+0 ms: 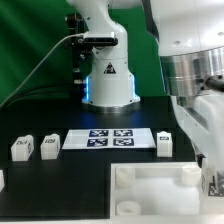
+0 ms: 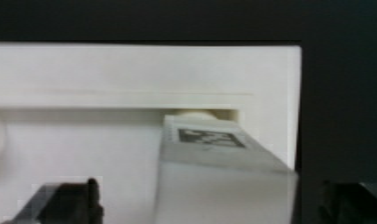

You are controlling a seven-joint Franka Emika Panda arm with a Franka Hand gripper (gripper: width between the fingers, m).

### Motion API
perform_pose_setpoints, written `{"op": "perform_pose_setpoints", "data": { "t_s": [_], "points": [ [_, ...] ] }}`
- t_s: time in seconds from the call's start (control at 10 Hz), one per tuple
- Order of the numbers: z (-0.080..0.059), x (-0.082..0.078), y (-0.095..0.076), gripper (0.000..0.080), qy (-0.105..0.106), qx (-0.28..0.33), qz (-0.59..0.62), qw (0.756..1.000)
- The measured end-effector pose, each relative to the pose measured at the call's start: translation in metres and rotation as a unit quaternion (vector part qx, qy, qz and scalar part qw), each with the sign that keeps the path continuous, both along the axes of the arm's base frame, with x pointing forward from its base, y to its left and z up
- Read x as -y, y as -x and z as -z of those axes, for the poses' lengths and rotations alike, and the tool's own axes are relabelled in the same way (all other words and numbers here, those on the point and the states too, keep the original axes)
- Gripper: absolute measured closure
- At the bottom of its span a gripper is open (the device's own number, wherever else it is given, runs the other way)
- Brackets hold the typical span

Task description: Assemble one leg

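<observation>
In the wrist view a leg (image 2: 217, 150), a small white block with a black-and-white tag, stands between my fingers, its far end at a corner hole of the large white square piece (image 2: 96, 90). My gripper (image 2: 211, 208) is open. One finger (image 2: 350, 205) stands a little apart from the leg, and the other finger (image 2: 64, 205) stands farther from it. In the exterior view my gripper (image 1: 210, 170) hangs over the square piece's (image 1: 150, 190) right corner, with the leg (image 1: 212, 183) below it.
Other legs stand on the black table: two at the exterior view's left (image 1: 22, 148) (image 1: 49, 146) and one right of the marker board (image 1: 165, 143). The marker board (image 1: 110, 138) lies in front of the robot base (image 1: 108, 85).
</observation>
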State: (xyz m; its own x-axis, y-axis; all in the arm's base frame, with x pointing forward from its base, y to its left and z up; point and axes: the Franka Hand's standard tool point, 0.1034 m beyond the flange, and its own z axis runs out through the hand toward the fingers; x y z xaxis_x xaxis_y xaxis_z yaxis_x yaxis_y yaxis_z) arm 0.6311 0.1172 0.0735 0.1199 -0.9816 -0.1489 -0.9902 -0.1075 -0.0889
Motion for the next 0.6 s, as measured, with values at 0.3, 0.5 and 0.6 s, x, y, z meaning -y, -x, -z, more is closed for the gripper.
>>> {"op": "perform_pose_setpoints", "data": {
  "t_s": [0.3,0.5,0.6],
  "points": [
    [-0.0047,-0.0038,-0.0017,0.0151,0.020,0.022,-0.228,0.973],
    [-0.0039,-0.0021,-0.0014,0.0150,0.026,0.033,-0.307,0.951],
    [-0.0036,0.0001,-0.0016,0.0150,0.039,0.044,-0.399,0.915]
  ]
}}
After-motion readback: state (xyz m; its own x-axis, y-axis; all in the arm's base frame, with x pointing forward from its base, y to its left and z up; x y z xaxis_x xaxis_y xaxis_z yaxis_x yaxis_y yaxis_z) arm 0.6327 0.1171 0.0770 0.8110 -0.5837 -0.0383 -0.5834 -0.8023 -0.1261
